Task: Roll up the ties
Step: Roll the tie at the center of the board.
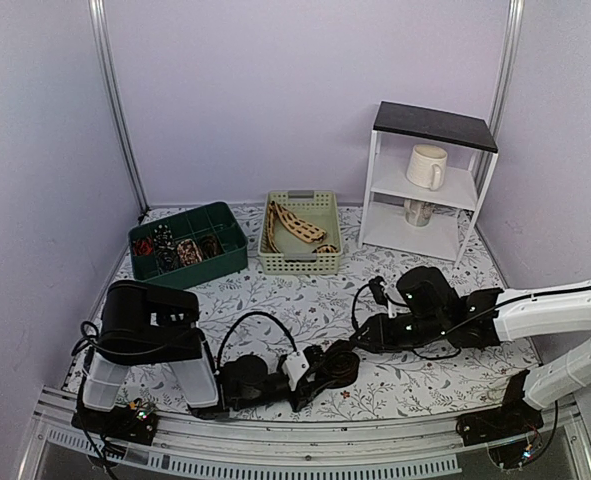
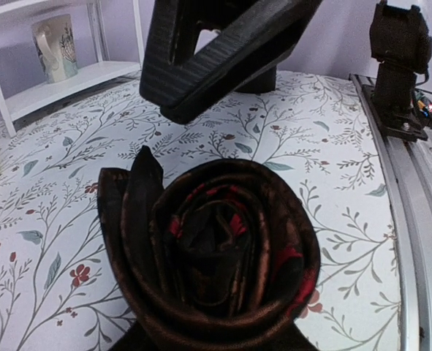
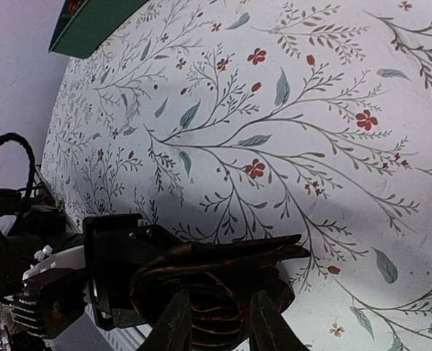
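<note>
Dark tie [image 2: 216, 248] is at the near middle of the surface [image 2: 332, 183], wound into a fat coil lying flat with its spiral face up. Its pointed tail [image 2: 144, 168] sticks up free at the coil's left side. The left end effector [image 1: 318, 373] has the coil clamped, jaws drawn partway in on the fabric; the contact itself is hidden below the coil. The right end effector [image 3: 217, 325] hangs just beside the coil on its far-right side, jaws part open and apparently holding nothing. Judgement: the tie is light, soft and glossy, so probably slippery, and the springy wraps would loosen if let go. The best hold is across the outer wrap, trapping the tail. The beige tie [image 1: 295, 225] lies unrolled in the basket [image 1: 300, 265], far middle. Small coils [image 1: 180, 250] sit in the green tray [image 1: 230, 262], far left.
</note>
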You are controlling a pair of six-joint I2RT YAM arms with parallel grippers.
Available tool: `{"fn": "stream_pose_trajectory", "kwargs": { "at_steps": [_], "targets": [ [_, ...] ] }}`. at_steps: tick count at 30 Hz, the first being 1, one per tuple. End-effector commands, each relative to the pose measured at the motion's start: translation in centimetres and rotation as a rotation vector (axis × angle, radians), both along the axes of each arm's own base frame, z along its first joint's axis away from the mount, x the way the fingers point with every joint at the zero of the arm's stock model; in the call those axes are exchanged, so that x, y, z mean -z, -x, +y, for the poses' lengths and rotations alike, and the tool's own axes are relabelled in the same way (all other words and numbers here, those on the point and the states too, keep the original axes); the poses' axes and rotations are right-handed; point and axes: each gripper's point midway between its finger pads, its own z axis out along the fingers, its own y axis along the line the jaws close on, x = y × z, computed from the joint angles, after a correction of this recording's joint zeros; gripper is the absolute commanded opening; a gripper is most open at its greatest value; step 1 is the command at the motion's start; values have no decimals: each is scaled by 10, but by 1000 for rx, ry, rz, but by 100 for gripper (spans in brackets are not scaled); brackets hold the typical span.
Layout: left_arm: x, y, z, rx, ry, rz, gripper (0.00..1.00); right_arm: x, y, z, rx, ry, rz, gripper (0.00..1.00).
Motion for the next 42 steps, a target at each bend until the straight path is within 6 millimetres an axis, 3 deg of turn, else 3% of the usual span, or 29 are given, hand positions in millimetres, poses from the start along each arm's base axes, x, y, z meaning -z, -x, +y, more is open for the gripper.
{"fn": "stream_pose_trajectory", "kwargs": {
  "at_steps": [1, 7, 12, 18, 24, 27, 33, 37, 42],
  "targets": [
    [41, 9, 11, 18, -138, 7, 36, -13, -13, 5, 8, 28, -64, 30],
    [51, 11, 2, 45, -160, 28, 39, -8, -24, 20, -94, 137, -124, 32],
    [56, 8, 0, 43, -171, 53, 41, 16, -37, 28, -199, 219, -93, 35],
    [58, 4, 2, 28, -177, 73, 44, 42, -28, 22, -274, 276, -12, 35],
    [61, -3, 4, 7, -178, 89, 46, 47, -21, 12, -280, 285, 16, 34],
    [61, -6, 5, 9, -178, 92, 46, 41, -30, 9, -262, 315, -22, 34],
    [62, -5, 3, 30, -174, 92, 45, -12, -49, 8, -280, 320, -221, 41],
    [61, -5, 4, 34, -175, 84, 43, -32, -33, 14, -428, 266, -291, 49],
    [58, -7, 8, 32, -165, 74, 43, -37, 4, 11, -695, 248, -294, 59]
  ]
}}
